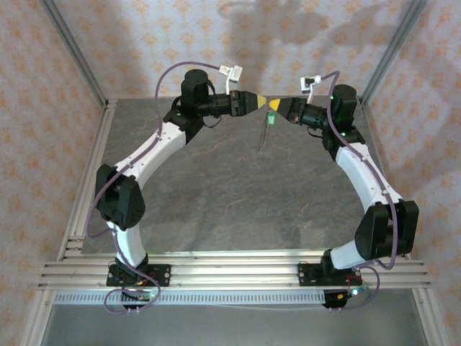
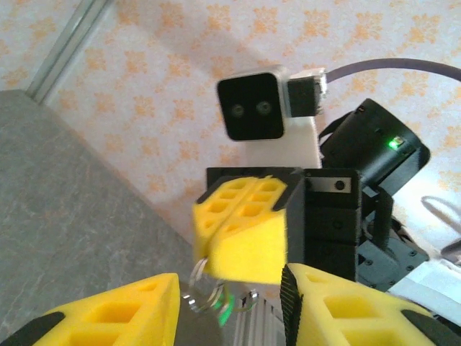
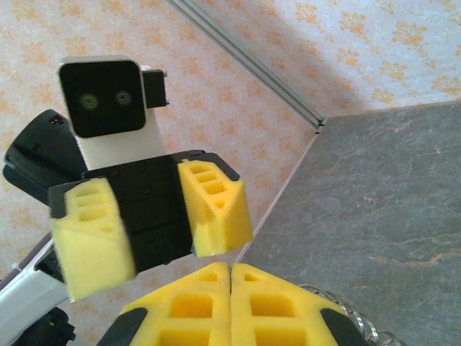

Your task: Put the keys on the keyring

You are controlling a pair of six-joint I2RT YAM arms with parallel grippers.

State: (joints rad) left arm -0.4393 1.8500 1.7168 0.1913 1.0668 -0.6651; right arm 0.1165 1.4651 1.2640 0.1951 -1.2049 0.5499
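Observation:
My right gripper [image 3: 230, 268] is shut, its yellow pads pressed together high above the table. In the left wrist view a silvery wire keyring [image 2: 203, 282] hangs out from under those shut pads [image 2: 245, 234]. A blurred green key [image 2: 227, 307] dangles beside it. From above, the green key [image 1: 270, 117] hangs just under the right gripper [image 1: 276, 106], and a thin strand trails down from it. My left gripper [image 2: 230, 290] faces it tip to tip, open, its fingers apart on either side of the ring and not touching it. A bit of the ring [image 3: 354, 311] peeks past my right finger.
Both arms reach to the back middle of the grey table [image 1: 216, 194], close to the patterned back wall. Aluminium rails [image 1: 86, 187] edge the table on the left and near sides. The two grippers are nearly touching.

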